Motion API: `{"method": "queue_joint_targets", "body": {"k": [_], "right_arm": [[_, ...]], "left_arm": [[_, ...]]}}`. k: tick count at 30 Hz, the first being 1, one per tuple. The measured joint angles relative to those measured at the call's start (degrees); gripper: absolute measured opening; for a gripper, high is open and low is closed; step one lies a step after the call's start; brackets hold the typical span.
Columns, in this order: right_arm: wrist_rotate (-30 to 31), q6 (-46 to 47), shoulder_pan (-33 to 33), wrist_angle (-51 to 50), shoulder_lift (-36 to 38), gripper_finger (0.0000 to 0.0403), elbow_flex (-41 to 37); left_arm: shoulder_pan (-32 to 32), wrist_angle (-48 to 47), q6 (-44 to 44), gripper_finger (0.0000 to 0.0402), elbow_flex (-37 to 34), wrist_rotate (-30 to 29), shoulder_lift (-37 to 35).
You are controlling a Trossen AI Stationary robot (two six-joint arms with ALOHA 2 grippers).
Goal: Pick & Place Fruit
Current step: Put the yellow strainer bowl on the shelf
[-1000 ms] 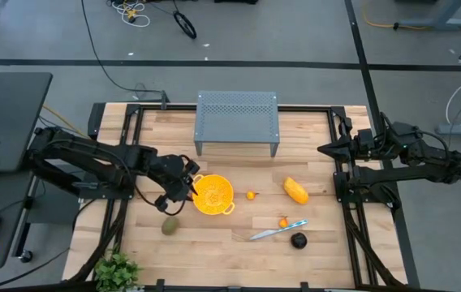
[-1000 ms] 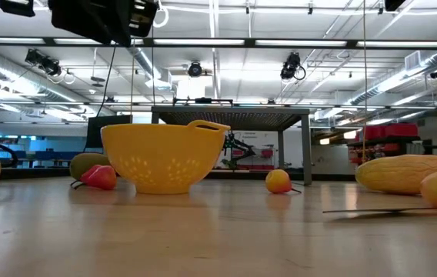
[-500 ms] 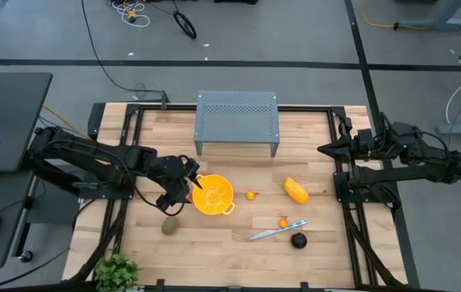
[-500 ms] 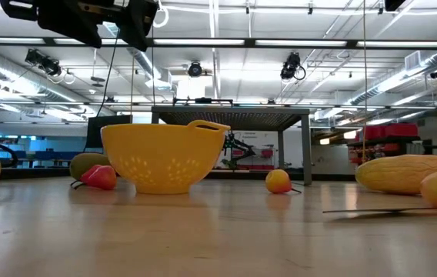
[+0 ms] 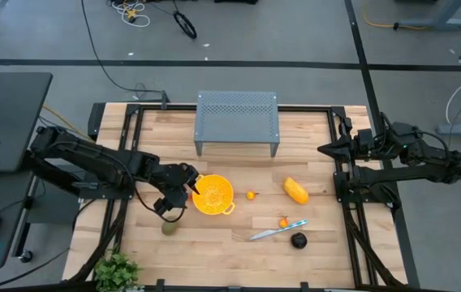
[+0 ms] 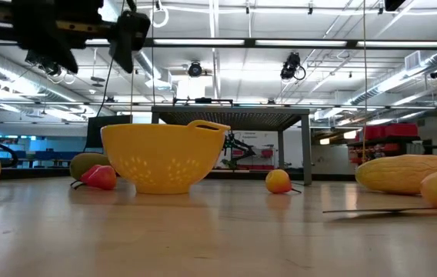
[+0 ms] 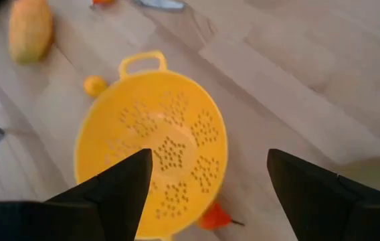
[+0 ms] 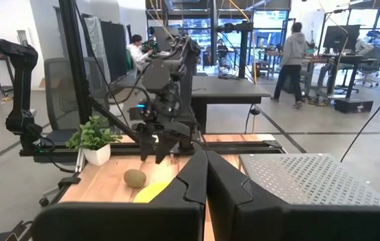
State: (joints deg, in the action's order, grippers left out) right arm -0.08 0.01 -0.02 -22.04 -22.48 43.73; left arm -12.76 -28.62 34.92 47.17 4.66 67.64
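Observation:
My left gripper (image 5: pixel 178 195) hovers open above the table, just left of the yellow perforated bowl (image 5: pixel 213 195), touching nothing. In its wrist view its gripper (image 7: pixel 210 201) frames the bowl (image 7: pixel 153 140), with a tiny red fruit (image 7: pixel 214 217) beside the bowl's rim. One olive-brown oval (image 5: pixel 169 228) lies on the table near the gripper. The yellow-orange oblong (image 5: pixel 295 191), two tiny orange fruits (image 5: pixel 251 195) (image 5: pixel 282 221) and the dark round fruit (image 5: pixel 298 240) lie to the right of the bowl. My right gripper (image 8: pixel 207 175) is shut, parked at the table's right edge (image 5: pixel 328 150).
A silver knife (image 5: pixel 277 231) lies between the tiny orange fruit and the dark round one. A grey perforated stand (image 5: pixel 237 122) occupies the far middle. A potted plant (image 5: pixel 117 272) sits at the near left corner. People stand in the room beyond the table.
My left gripper has lowered a little beside the bowl's left rim. The fruit and the bowl have stayed put.

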Motion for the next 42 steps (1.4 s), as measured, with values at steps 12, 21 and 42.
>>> {"method": "queue_joint_targets", "body": {"k": [12,21,42], "right_arm": [[0.00,0.00,-0.01,-0.01,-0.01,0.0008,-0.01],[0.00,0.00,0.01,-0.02,0.00,0.0008,0.01],[0.00,0.00,0.00,0.00,0.00,0.0008,-0.01]], "left_arm": [[-0.81,4.24,0.26,0.0306,-4.58,-1.07,-0.02],[-0.81,4.47,0.70,0.0306,-4.96,-1.07,0.80],[-0.83,3.71,2.99,0.0306,-0.60,-4.69,9.35]]}}
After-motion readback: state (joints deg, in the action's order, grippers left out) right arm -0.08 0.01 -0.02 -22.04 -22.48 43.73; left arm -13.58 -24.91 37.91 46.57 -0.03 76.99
